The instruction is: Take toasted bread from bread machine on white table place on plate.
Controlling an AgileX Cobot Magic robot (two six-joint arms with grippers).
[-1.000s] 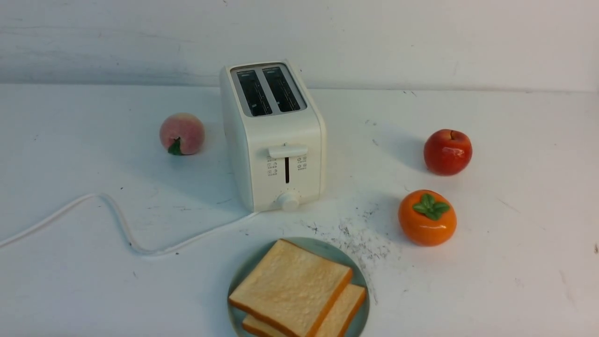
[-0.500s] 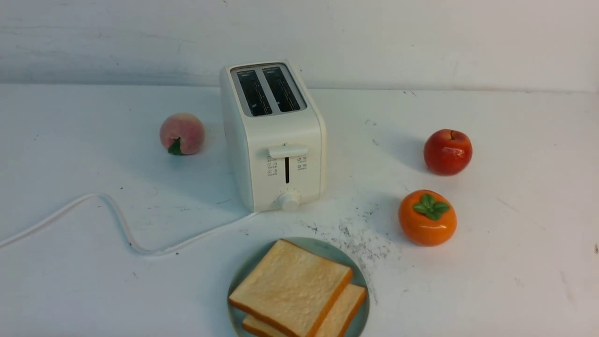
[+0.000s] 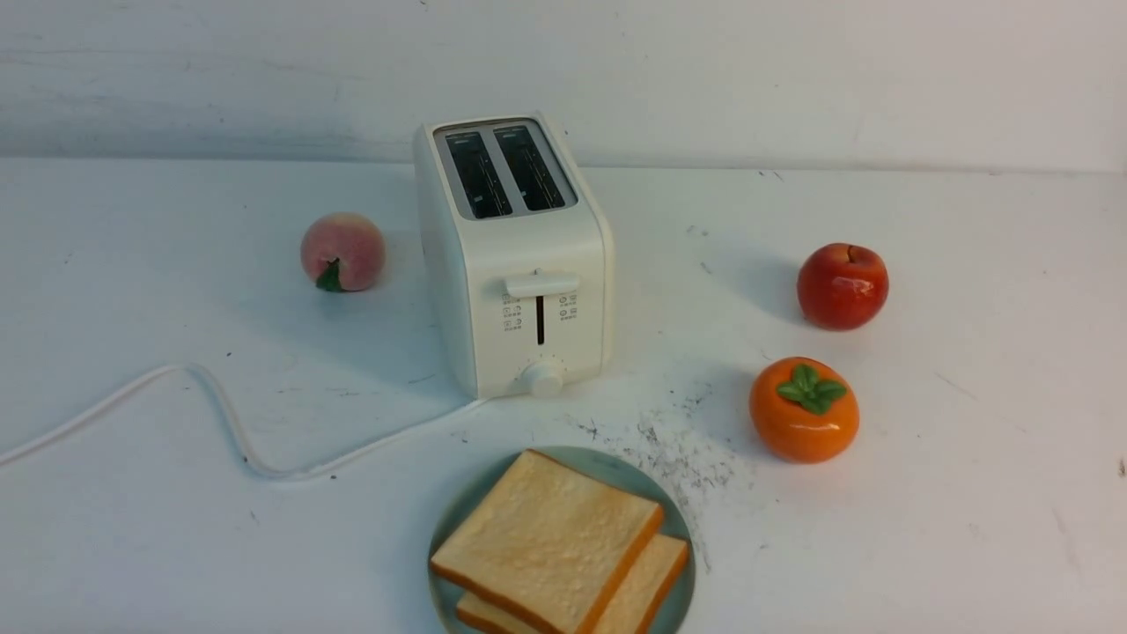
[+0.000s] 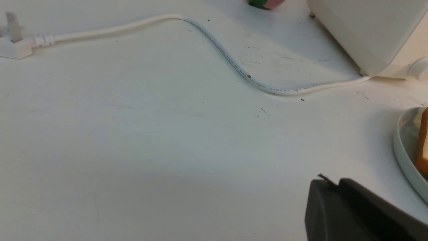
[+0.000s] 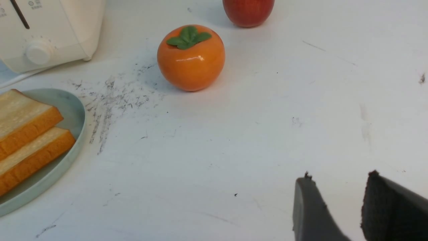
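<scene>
Two slices of toasted bread (image 3: pixel 550 539) lie overlapping on the pale blue-green plate (image 3: pixel 607 464) at the front middle of the white table (image 3: pixel 924 528). The upper slice rests partly over the lower one (image 3: pixel 647 577). The white bread machine (image 3: pixel 515 264) stands behind the plate with both dark slots empty and its lever up. Neither gripper shows in the front view. My left gripper (image 4: pixel 331 183) is shut and empty, raised well above the table. My right gripper (image 5: pixel 337 179) is open and empty, apart from the plate (image 5: pixel 72 110) and bread (image 5: pixel 23 120).
A peach (image 3: pixel 342 251) sits left of the bread machine. A red apple (image 3: pixel 843 286) and an orange persimmon (image 3: pixel 804 409) sit at the right. The white cord (image 3: pixel 238 436) snakes left across the table to its plug (image 4: pixel 13 47). Dark scuffs (image 3: pixel 678 449) mark the table by the plate.
</scene>
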